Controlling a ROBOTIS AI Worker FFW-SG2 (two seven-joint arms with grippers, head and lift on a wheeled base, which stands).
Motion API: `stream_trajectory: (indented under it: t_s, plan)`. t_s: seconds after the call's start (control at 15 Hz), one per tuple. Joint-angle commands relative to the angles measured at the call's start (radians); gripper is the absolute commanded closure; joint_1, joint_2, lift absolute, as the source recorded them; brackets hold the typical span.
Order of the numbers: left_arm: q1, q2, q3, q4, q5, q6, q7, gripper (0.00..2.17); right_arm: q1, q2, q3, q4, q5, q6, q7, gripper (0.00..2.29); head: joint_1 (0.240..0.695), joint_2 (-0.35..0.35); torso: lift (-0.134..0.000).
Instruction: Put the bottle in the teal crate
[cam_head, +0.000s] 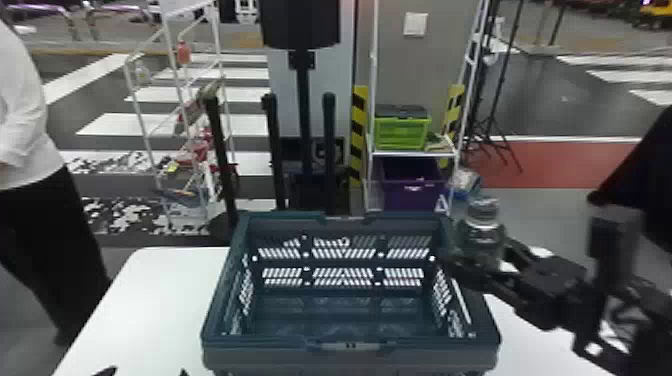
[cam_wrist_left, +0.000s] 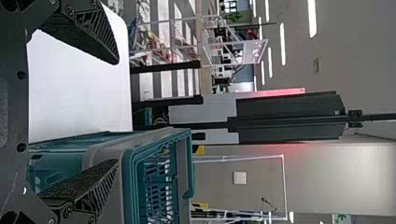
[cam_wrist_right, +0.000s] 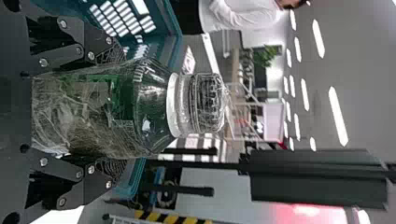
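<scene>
- Bottle (cam_head: 482, 240) is standing roughly upright in the right gripper (cam_wrist_right: 116, 112), right of centre in the head view, close by the teal crate (cam_head: 270, 344).
- Right fingers are clasping the broad body from both sides, spaced about its width; neck and cap are sticking out clear.
- Clear wrap is wrinkling over the body, so probably sliding easily; walls are looking fairly stiff. Weight: can't tell.
- I'd be holding the body, squeezing firmly but not crushing, avoiding cap and loose film.
- Crate is sitting lower centre on the white table (cam_head: 150, 300).
- Left gripper (cam_wrist_left: 116, 112) is idling beside it, fingers wide apart, gripping nothing.
</scene>
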Motion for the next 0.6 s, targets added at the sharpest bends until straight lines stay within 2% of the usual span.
stream_trajectory:
  t_s: [0.0,0.07,0.2,0.4,0.47,0.53]
  plan:
    - [-0.003,0.0,0.0,0.007,0.002,0.001,-0.001,0.14,-0.138,-0.052,0.134,0.078,0.013,0.105,0.02,1.95,0.499,0.0,0.0]
    - [-0.003,0.0,0.0,0.014,0.002,0.001,-0.001,0.14,-0.199,-0.053,0.194,0.11,0.037,0.169,0.037,1.95,0.499,0.0,0.0]
    - [0.0,0.0,0.002,0.018,0.01,0.001,-0.001,0.14,-0.307,-0.033,0.281,0.179,0.082,0.27,0.089,1.95,0.499,0.0,0.0]
    - [0.007,0.0,0.002,0.021,0.01,-0.014,-0.001,0.14,-0.489,-0.015,0.436,0.329,0.089,0.427,0.131,1.95,0.499,0.0,0.0]
    - [0.01,0.0,0.002,0.023,0.011,-0.023,-0.001,0.14,-0.549,0.007,0.473,0.397,0.106,0.467,0.163,1.94,0.499,0.0,0.0]
    - [0.013,0.0,0.002,0.024,0.011,-0.03,-0.001,0.14,-0.592,0.043,0.487,0.458,0.142,0.482,0.209,1.94,0.499,0.0,0.0]
